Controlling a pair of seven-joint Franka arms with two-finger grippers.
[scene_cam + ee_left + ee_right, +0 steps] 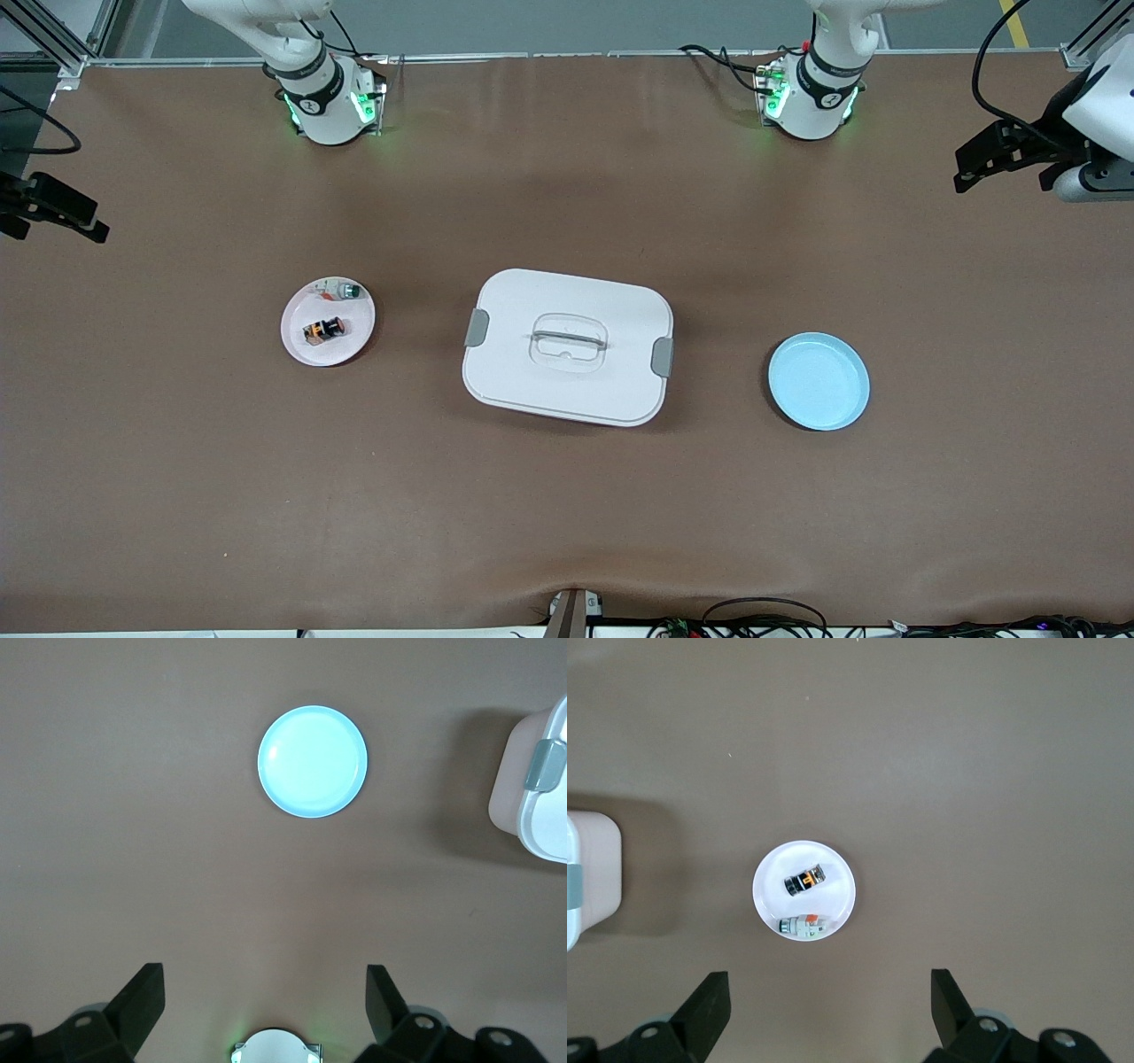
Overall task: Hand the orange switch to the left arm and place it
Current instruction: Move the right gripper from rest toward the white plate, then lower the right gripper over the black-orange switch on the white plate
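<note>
Front view: the tiny black orange-marked switch (322, 330) lies on a small white round plate (306, 347) toward the right arm's end of the brown tabletop (567, 514), beside the large white lidded plastic box (567, 390).

Left wrist view: the left gripper (266, 1005), released and empty, hangs over bare tabletop near a pale blue round plate (312, 761).

Right wrist view: the right gripper (831, 1008), spread wide, is poised above the switch, which looks light, rigid and prone to rolling; a pinch across its barrel seems best.

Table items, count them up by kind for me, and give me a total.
Plates: 2, a white plate and a blue plate
Small parts: 2, both on the white plate: the orange switch and a silver-and-green part
Boxes: 1, the white box between the plates
Total: 5
</note>
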